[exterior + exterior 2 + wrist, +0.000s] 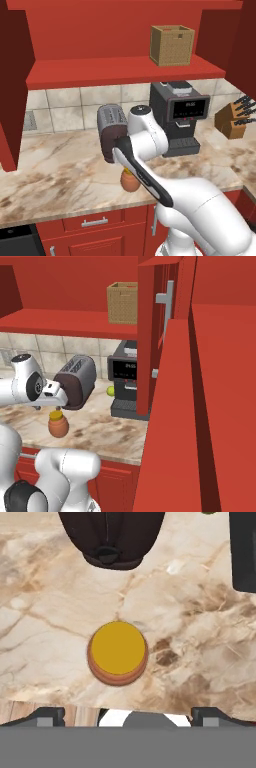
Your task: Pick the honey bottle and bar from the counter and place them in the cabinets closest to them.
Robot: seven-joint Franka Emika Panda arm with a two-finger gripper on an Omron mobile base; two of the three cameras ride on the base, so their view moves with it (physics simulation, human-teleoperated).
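So, left to right in left base view: open cabinets (115,70) overhead, red shelf holding wicker box (172,45). Toaster (111,129) at back of counter (55,170). Honey bottle (129,181) upright near front edge, just in front of toaster. Coffee machine (179,116) next, knife block (234,119) far right. Gripper (127,714) directly above bottle, 2 fingers spread wide, holding nothing.
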